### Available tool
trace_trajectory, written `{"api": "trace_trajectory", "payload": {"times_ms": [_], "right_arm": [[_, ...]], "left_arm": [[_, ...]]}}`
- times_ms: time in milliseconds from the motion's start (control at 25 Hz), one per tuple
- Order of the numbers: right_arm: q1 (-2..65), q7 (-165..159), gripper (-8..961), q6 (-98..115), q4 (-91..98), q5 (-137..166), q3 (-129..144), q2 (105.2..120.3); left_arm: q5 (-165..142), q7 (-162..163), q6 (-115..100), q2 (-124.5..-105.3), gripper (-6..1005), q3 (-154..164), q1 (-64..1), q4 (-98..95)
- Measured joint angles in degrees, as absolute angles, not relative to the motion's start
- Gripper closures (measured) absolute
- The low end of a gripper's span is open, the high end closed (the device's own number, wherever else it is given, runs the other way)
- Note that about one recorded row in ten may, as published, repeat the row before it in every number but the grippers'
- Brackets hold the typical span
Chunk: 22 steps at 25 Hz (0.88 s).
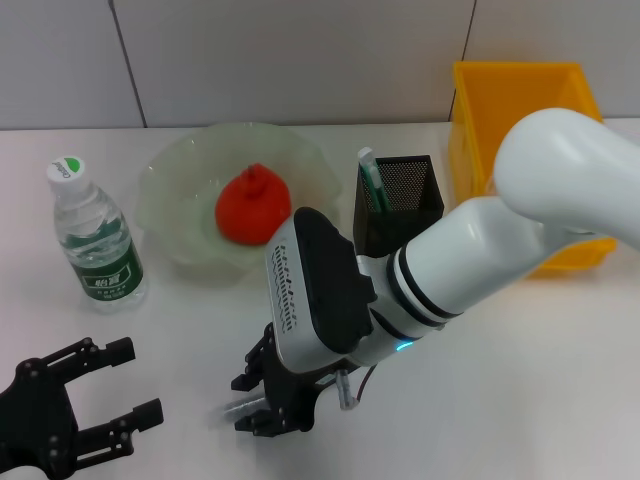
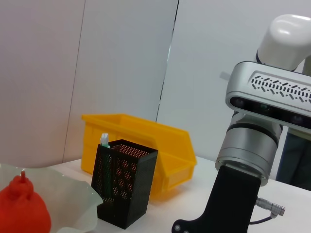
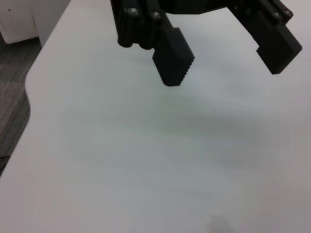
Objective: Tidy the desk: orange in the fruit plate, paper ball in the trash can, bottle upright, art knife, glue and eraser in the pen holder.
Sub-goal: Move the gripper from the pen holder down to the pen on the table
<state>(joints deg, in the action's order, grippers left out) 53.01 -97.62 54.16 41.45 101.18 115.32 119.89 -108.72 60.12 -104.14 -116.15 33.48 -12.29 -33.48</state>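
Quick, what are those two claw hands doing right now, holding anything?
Left gripper: open, holding nothing, low near the desk's front edge.
Right gripper: open, nothing between its fingers, just above the desk.

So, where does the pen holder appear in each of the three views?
Head view: the pen holder stands right of centre, between the fruit plate and the trash can.
Left wrist view: low, centre-left.
Right wrist view: not in it.
Shared landmark: the trash can just behind it.

The white, black-banded right arm reaches across toward the white desk's near edge, its black right gripper (image 1: 268, 400) pointing down, 2 ridged fingers (image 3: 173, 63) spread apart. The black left gripper (image 1: 112, 385) hovers near the near-left corner, fingers parted.
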Motion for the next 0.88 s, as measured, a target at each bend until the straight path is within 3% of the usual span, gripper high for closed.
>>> {"api": "trace_trajectory", "payload": {"times_ms": [880], "right_arm": [[52.9,-93.9,579,53.2,36.3,95.2,115.5,119.88]], "left_arm": [[-108.4,60.3,-104.2,-116.63,197,33.2,-12.9,-33.5]]}}
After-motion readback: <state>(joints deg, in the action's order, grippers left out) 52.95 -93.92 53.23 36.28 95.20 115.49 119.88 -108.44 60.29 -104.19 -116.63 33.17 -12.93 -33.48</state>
